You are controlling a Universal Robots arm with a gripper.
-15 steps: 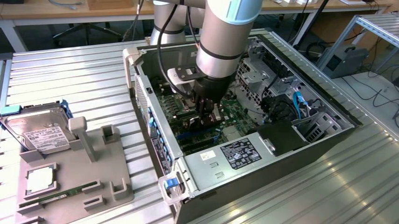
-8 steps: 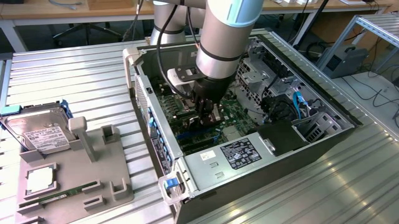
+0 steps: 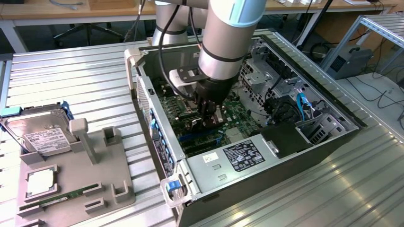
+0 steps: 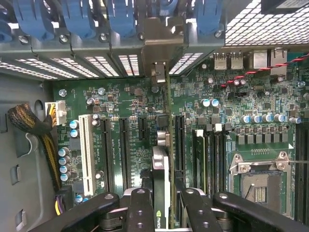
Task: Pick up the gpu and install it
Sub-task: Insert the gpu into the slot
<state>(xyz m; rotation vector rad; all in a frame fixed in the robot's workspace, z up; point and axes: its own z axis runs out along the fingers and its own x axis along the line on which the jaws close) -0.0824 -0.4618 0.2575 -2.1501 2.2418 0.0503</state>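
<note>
The open computer case (image 3: 328, 97) lies on its side on the metal table, and my gripper (image 3: 206, 113) reaches down into it over the green motherboard (image 3: 237, 113). The gripper (image 4: 161, 210) is shut on the gpu (image 4: 161, 179), which the wrist view shows edge-on: a thin dark card upright between the black fingers (image 4: 137, 210). The card stands along a black expansion slot (image 4: 177, 145), and its silver bracket (image 4: 161, 46) lies at the case's rear slot wall. In the exterior view the gpu (image 3: 213, 124) shows dark just under the fingers. I cannot tell whether the card is seated in the slot.
A grey holder (image 3: 82, 170) on the exterior view's left carries a silver hard drive (image 3: 41, 135), a green RAM stick (image 3: 60, 196) and a square chip (image 3: 39, 182). Inside the case are the power supply (image 3: 243, 156), blue slot latches (image 4: 77, 17), a white slot (image 4: 87, 152), the CPU socket (image 4: 258, 186) and a cable bundle (image 4: 29, 123).
</note>
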